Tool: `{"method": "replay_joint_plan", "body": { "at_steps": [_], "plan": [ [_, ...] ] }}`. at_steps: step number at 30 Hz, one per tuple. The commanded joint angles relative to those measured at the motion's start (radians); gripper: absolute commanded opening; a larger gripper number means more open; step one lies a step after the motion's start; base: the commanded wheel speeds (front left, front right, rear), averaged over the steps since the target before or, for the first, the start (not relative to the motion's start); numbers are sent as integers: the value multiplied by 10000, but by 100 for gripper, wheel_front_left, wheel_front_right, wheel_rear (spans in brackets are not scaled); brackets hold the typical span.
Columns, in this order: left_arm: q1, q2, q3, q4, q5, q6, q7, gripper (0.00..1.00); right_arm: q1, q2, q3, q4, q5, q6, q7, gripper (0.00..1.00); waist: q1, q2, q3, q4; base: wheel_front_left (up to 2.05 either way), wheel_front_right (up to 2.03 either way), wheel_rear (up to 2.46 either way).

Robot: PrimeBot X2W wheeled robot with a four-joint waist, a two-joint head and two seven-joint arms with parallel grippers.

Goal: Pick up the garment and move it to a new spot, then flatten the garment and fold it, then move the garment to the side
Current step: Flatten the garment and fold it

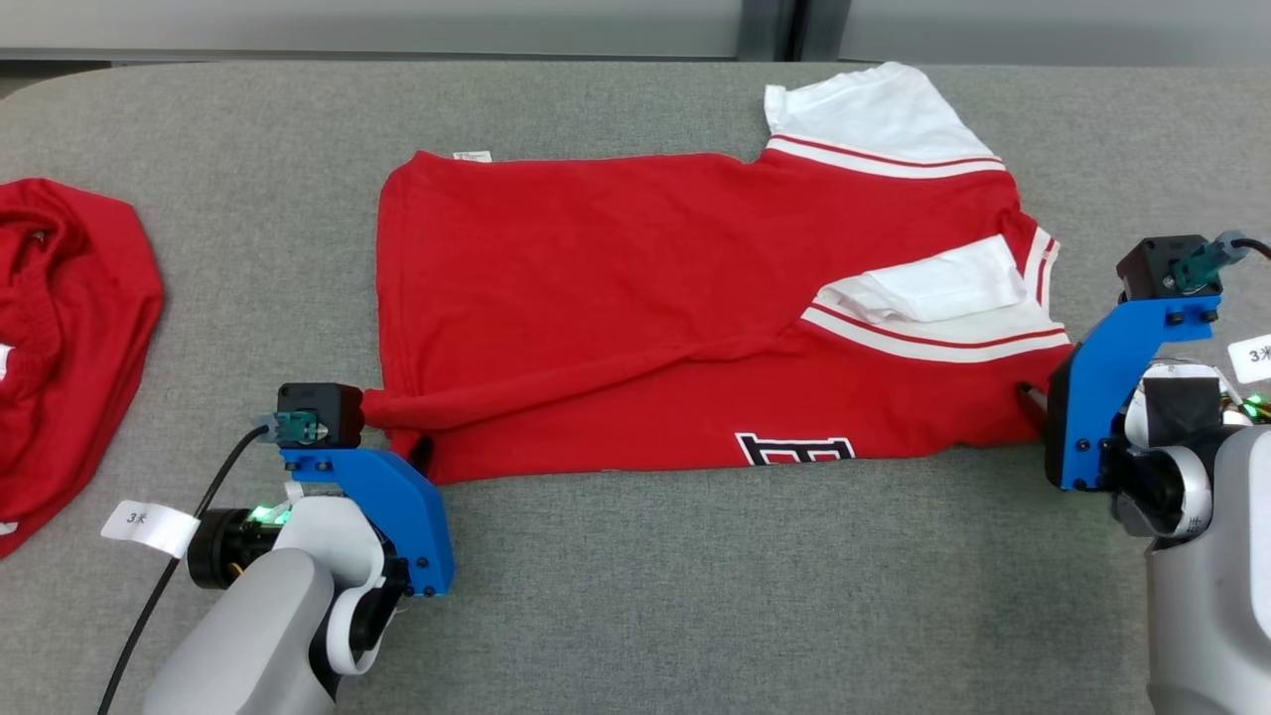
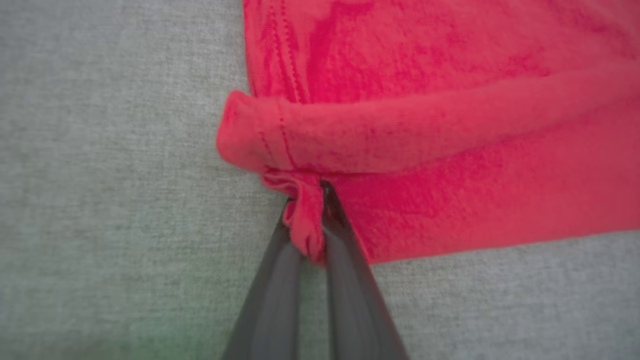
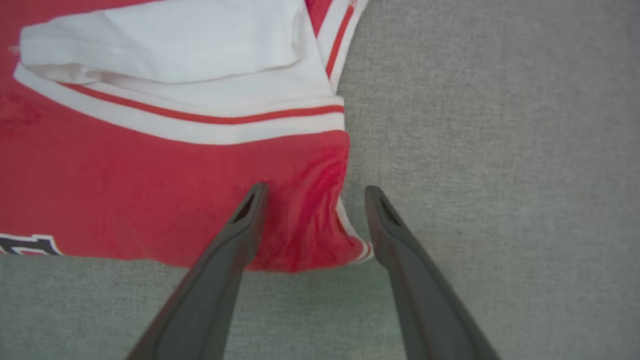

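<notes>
head: garment [image 1: 635,298] on mid table [image 1: 695,616], part folded | left wrist: left gripper [image 2: 312,225] clamped on thin near-left hem bunch, we may lose it under pull | right wrist: right gripper [image 3: 312,192] fingers apart, straddling near-right corner; one-sided lift would skew our fold

We count two garments on the grey table [image 1: 695,596]: one red-and-white jersey [image 1: 596,298] mid-table, one red garment [image 1: 70,328] at its left edge. We see two grippers: left gripper [image 2: 307,210], right gripper [image 3: 316,192].
</notes>
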Motion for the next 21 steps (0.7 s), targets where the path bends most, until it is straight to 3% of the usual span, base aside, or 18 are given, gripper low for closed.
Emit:
{"method": "replay_joint_plan", "body": {
  "at_steps": [1,4,5,6,7,12,21],
  "plan": [
    [673,-79,-420,509,-116,-44,523,0,-130,-33,10,133,162,5,76,100,1,-1,50,51,0,0,0],
    [649,-54,-430,507,-127,-76,500,0,-163,-88,160,313,496,5,154,98,1,-1,94,87,0,0,0],
    [649,-44,-431,500,-135,-95,477,0,-122,-133,253,316,584,5,150,48,1,-1,102,93,0,0,0],
    [645,-40,-416,466,-138,-113,413,0,-61,-198,400,277,637,5,90,17,1,-1,108,97,0,0,0],
    [645,-40,-404,436,-134,-116,344,0,39,-263,533,229,711,5,47,0,1,-1,104,97,0,0,0],
    [783,-74,-241,276,-245,-66,48,0,735,-576,800,-526,929,5,-830,0,1,-1,-64,58,0,0,0],
    [2251,478,411,-816,-986,170,-257,0,3174,-264,769,-1977,1976,4,-2237,0,1,-1,-679,-280,0,0,0]
  ]
}}
